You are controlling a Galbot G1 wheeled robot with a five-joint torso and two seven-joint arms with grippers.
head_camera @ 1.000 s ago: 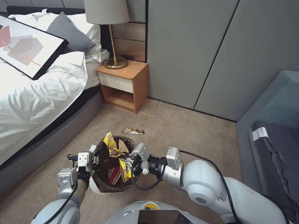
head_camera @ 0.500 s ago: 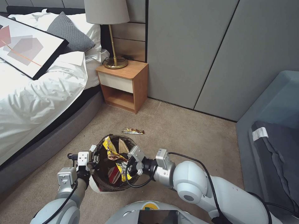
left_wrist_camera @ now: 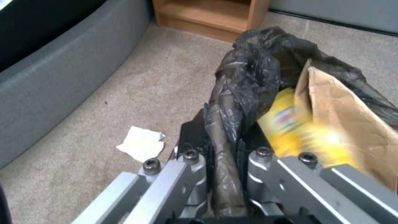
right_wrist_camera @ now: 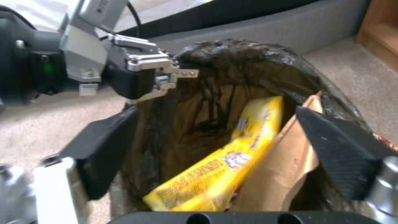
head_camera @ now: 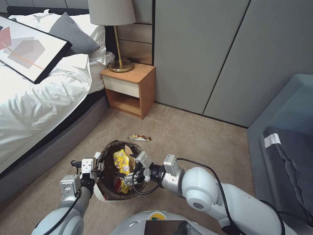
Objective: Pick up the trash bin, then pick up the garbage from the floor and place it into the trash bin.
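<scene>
Since a second ago the yellow crinkly snack wrapper [head_camera: 122, 163] has dropped from the right gripper [head_camera: 127, 176] and now lies inside the small round white plastic trash bin with a dark liner bag [head_camera: 105, 194], while the right arm has drawn in closer over the bin's mouth. That gripper's dark textured pads are spread wide and empty over the right side of the bin's mouth, with the wrapper between and below them, its long axis slanting up the inner wall beside a stiff creased brown paper bag [right_wrist_camera: 286, 168]. The left gripper [left_wrist_camera: 222, 161] is pinched shut on the bin's rim, the thin glossy liner film bunched between its metal fingers, holding the bin off the beige carpet [head_camera: 182, 130]. Ahead of the bin, well apart from both grippers, lies a small brown-and-gold foil wrapper [head_camera: 139, 137] with its long axis running crosswise to the robot. The free right arm looks the natural one to reach it. A crumpled white scrap of tissue [left_wrist_camera: 141, 143] lies on the carpet just beside the left gripper.
</scene>
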